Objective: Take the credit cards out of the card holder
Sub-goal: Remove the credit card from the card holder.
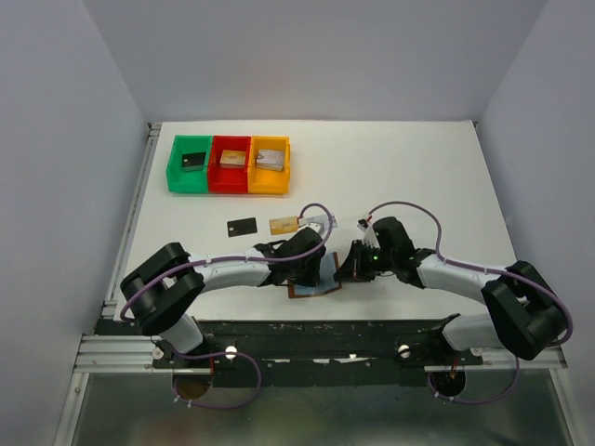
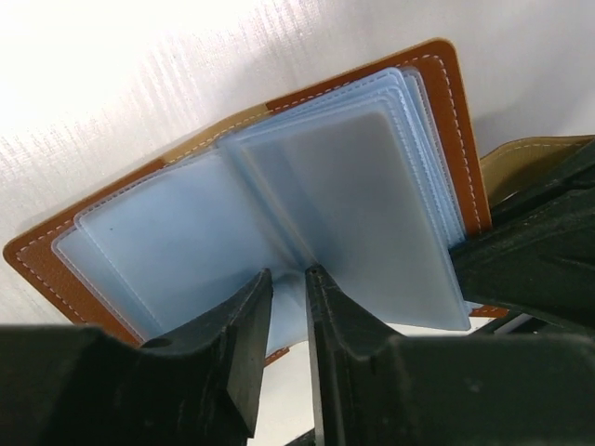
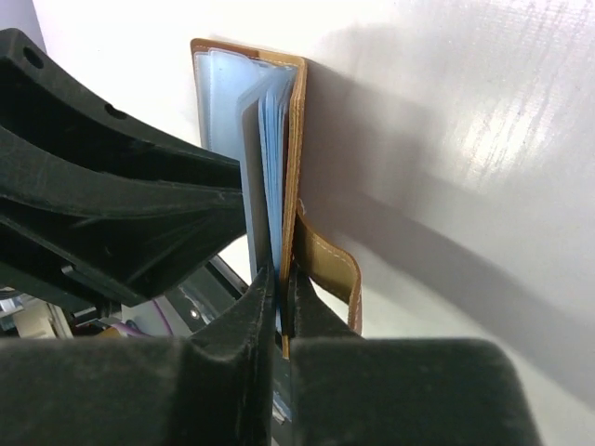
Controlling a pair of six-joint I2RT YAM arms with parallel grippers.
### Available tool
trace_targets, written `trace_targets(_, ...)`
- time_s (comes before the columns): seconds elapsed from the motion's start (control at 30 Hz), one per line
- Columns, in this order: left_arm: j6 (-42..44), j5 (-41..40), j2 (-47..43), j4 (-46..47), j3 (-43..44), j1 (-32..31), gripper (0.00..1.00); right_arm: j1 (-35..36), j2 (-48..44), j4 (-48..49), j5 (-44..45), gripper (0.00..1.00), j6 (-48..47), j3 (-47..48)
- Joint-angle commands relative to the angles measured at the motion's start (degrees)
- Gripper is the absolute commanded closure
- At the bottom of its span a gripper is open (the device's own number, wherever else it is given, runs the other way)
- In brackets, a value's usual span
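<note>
Two-arm scene, overhead and wrist views. The holder (image 1: 311,290) sits open at the near edge of the table (image 1: 418,177), between the two end effectors and touched by both.

Left end effector (image 2: 288,274): its fingers stand close together at the lower edge of the holder, near the spine. Pale blue sleeve material shows in the narrow gap between them, but it is not clenched on the holder. The brown cover lies spread behind the blue-grey sleeves (image 2: 186,242), which fan out to either side. Whether any sleeve has a card in it cannot be told.

Right end effector (image 3: 284,279): its fingers are pinched on one brown cover leaf together with the sleeves beside it, seen edge-on. The tab (image 3: 335,265) curls free just right of this grip.

Three cards lie flat on the table beyond the arms, apart from the holder: a black card (image 1: 242,226) and, just to its right, a gold card (image 1: 283,224), then a pale blue-white one.

Farther back stand three bins in a touching row: green (image 1: 173,172), red (image 1: 229,185), orange (image 1: 284,172). Each holds a small blocky piece.
</note>
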Motion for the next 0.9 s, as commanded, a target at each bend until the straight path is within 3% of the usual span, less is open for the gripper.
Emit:
trace_targets(0.0,0.86,0.69,-1.0,-1.77,-1.0,0.42,0.58,0.41,-1.03,2.72,-3.24,0.95,-0.15,1.08)
trace_targets(0.03,0.78,0.33,-1.53,-2.55,-0.92,0.59,0.56,0.41,-1.12,2.46,-3.24,1.0,-0.15,1.08)
trace_targets(0.37,-0.02,-0.91,-12.6,-4.41,-3.37,3.67,0.39,0.41,-5.77,-6.75,1.15,1.0,-1.91,2.74)
trace_targets(0.7,-0.37,7.62,-13.23,3.14,-0.31,4.11,0.33,3.21,-6.92,-22.76,10.81,1.0,-3.49,10.47)
trace_targets(0.87,0.42,7.54,-10.33,2.71,2.51,2.8,0.31,5.59,-4.82,-28.65,17.31,1.0,-3.06,13.11)
